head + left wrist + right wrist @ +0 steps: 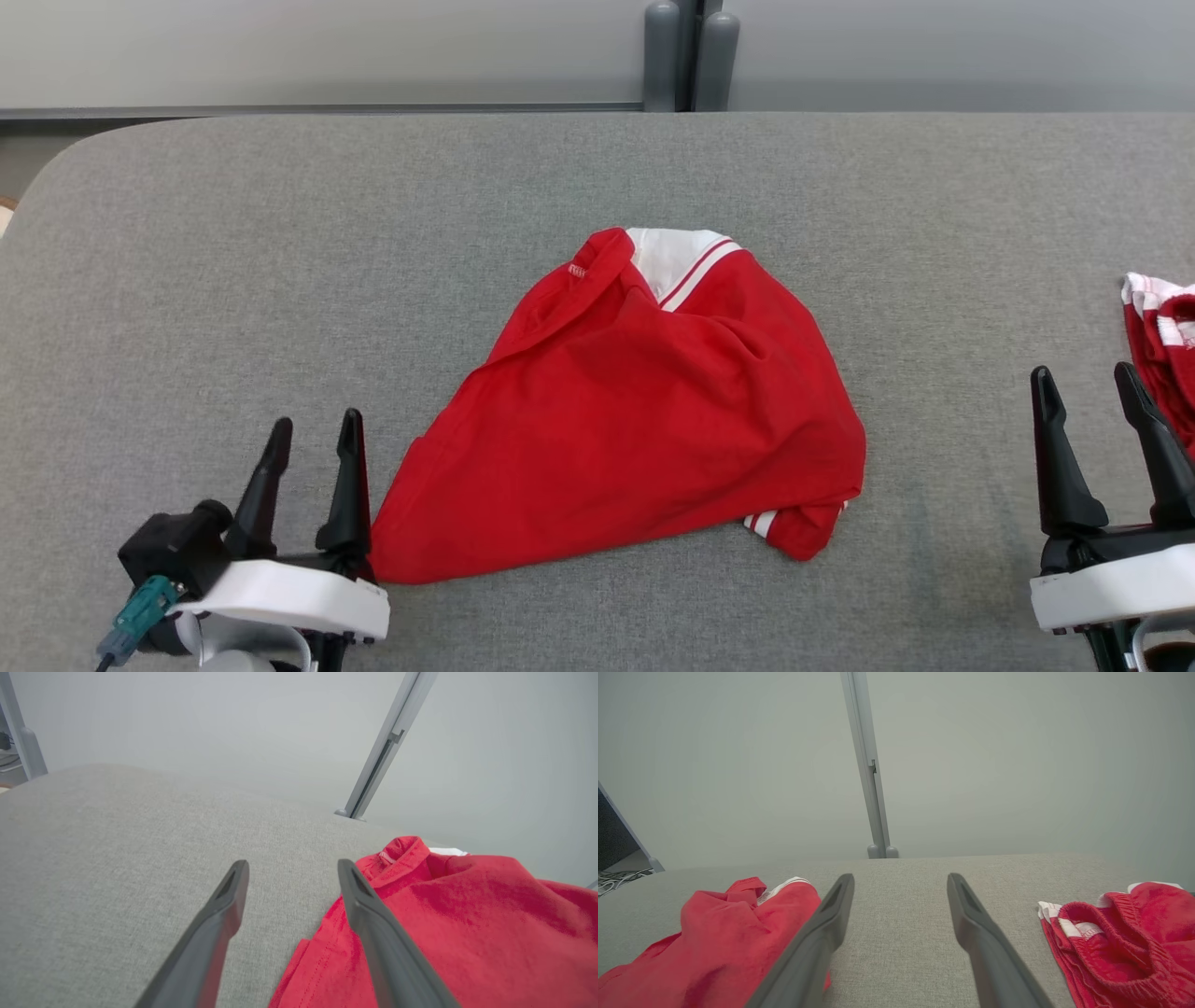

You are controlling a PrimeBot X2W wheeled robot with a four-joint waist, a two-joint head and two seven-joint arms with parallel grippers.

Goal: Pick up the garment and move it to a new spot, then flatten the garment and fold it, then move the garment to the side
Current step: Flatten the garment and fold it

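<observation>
I see the red garment point(635, 420) lying crumpled at the middle of the grey table point(233, 280), collar toward 12 o'clock. At its 8 o'clock my left gripper point(316, 425) stands fingers apart, empty, just beside the hem. My right gripper point(1083, 373), also spread and empty, sits well off at 3 o'clock, near a second red piece point(1167, 345).

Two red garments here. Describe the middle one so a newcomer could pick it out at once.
On the grey table, look to the centre: the red shirt lies in a crumpled, roughly triangular heap, its near corner beside the left tool. Unlike the ribbed red garment bunched at the table's right edge, it shows a white, red-striped collar at its far end.
</observation>
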